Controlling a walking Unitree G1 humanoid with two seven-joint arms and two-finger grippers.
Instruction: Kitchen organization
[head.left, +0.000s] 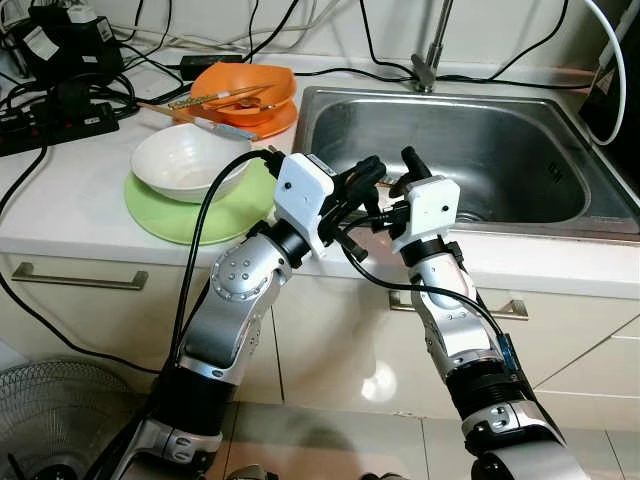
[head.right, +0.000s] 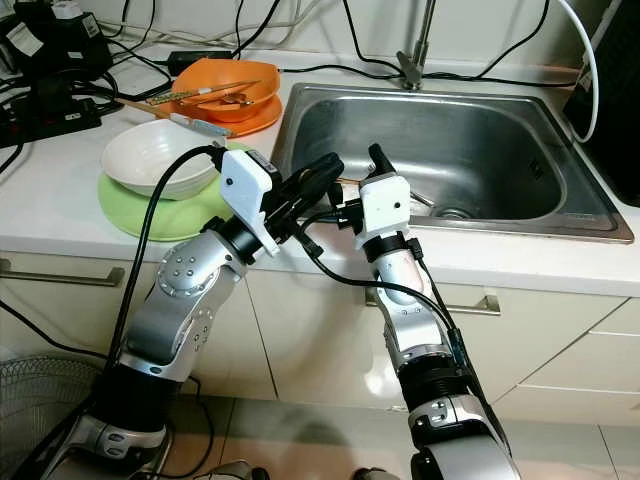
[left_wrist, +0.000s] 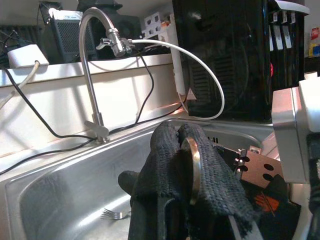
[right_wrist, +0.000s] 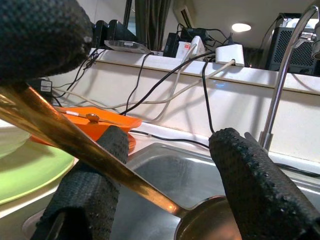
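Up front in the head views, the left gripper and right gripper meet at the near rim of the stainless steel sink, with a white ceramic bowl on a round green plate and a stack of orange plastic bowls well off beyond the left wrist

Left wrist view: the black fingers are clamped on a thin brass-coloured spoon handle; a silver fork lies in the basin below them, a curved chrome tap behind

Right wrist view: the right fingers stand apart, the copper-coloured spoon running between them, its bowl over the basin
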